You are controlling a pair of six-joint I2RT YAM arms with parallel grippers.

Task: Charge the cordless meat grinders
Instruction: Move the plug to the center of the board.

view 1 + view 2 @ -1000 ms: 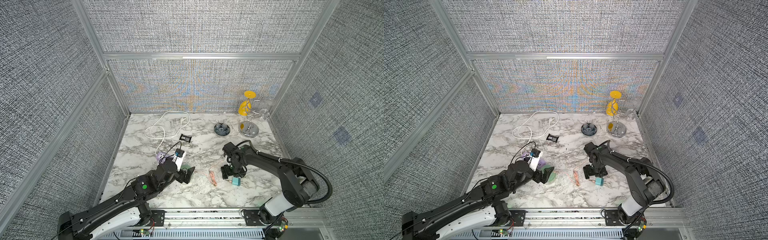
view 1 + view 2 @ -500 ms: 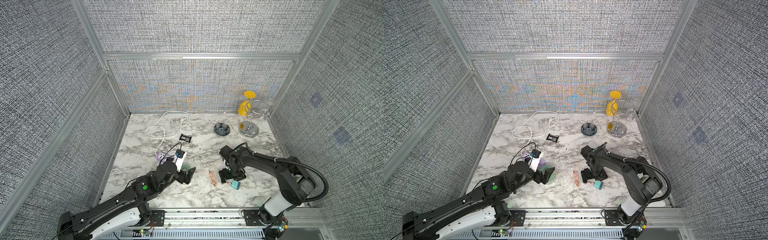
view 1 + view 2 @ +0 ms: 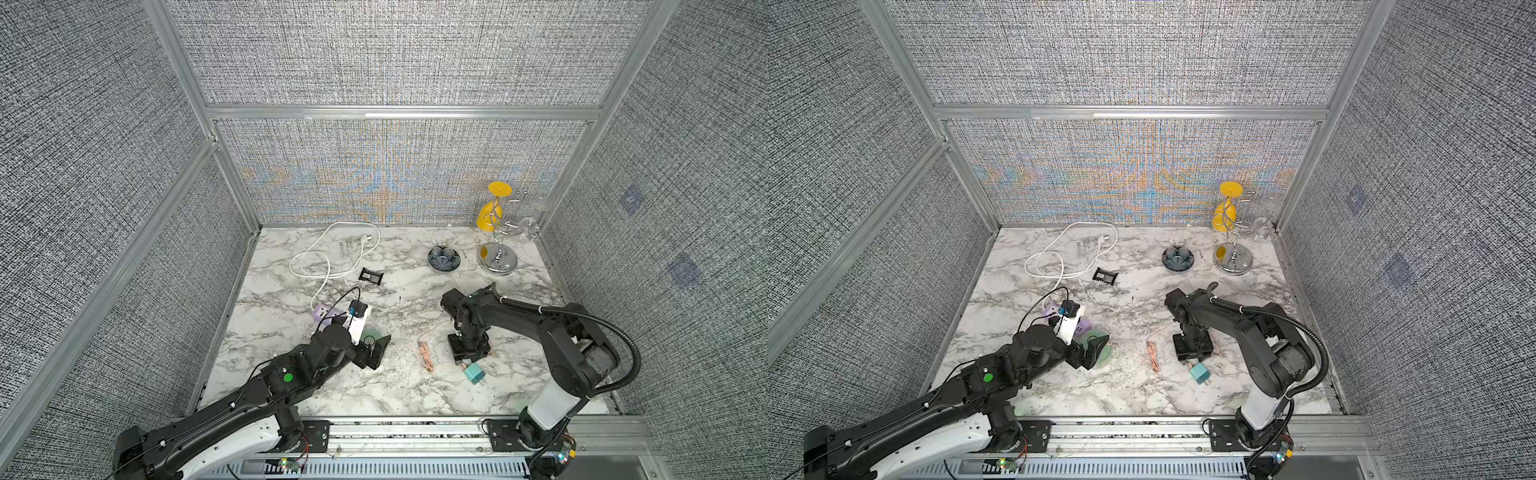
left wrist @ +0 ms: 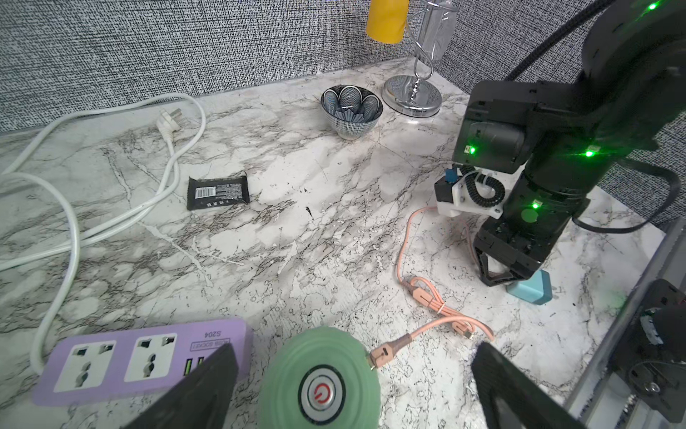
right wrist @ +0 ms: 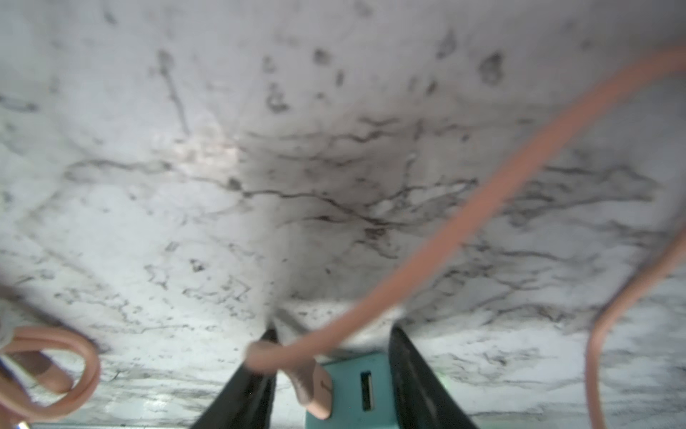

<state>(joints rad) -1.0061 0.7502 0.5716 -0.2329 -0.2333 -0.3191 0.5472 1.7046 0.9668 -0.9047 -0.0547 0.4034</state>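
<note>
The mint-green cordless meat grinder point(image 4: 319, 382) stands next to the purple power strip point(image 4: 122, 364), its round button facing up. My left gripper point(image 4: 352, 393) is open, one finger on each side of the grinder and touching neither; in both top views the gripper point(image 3: 376, 347) hides most of the grinder point(image 3: 1100, 353). A pink cable point(image 4: 438, 304) has one plug at the grinder's side. My right gripper point(image 5: 334, 371) points down over the teal plug adapter point(image 5: 356, 386), which has the cable's other plug in it. Its jaws stand narrowly either side of both, and the view is blurred.
A white cord point(image 3: 332, 253) loops at the back left, with a black wrapper point(image 3: 371, 275) beside it. A patterned bowl point(image 3: 444, 258) and a chrome stand point(image 3: 496, 257) with a yellow cup stand at the back right. The adapter point(image 3: 475, 372) lies near the front rail.
My right gripper has come down toward the front onto the adapter and its jaws have narrowed from wide open. The left arm and the grinder have not moved.
</note>
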